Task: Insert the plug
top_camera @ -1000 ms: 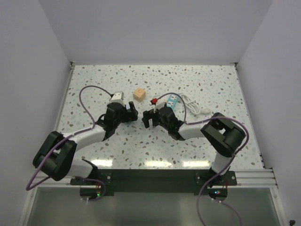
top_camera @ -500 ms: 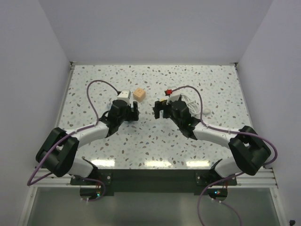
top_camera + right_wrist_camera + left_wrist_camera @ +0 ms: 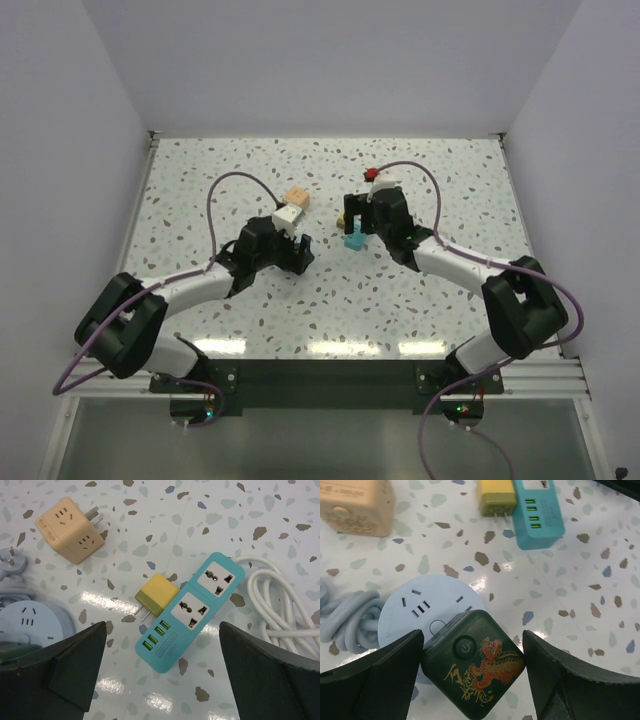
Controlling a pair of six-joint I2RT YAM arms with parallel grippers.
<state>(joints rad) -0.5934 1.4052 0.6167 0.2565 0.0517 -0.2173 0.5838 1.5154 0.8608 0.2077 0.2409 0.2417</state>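
Dark-green cube plug [image 3: 472, 675], with a gold-and-red dragon print and a round button on the face toward the camera, is sitting clamped between the fingers of the left claw [image 3: 473, 655]. Both fingers are pressing on its sides. In the left wrist view it is overlapping the near edge of a round white socket disc [image 3: 427, 612]; the prongs are hidden, so I cannot tell if they are touching the disc. A pale coiled cable [image 3: 345, 620] is lying just beside the disc.

The right claw [image 3: 162, 645] is hanging spread wide and gripping nothing, above a teal power strip [image 3: 195, 610]. A small yellow block [image 3: 156, 597] is lying touching the strip's side, its two prongs pointing toward the camera. A tan-orange cube [image 3: 70, 530] is resting apart from these, its prongs pointing sideways. A white looped cord [image 3: 280, 605] is lying beside the strip's far end.

In the top view both arms are reaching toward the middle of the speckled tabletop [image 3: 450, 190], with the claws near each other but apart.
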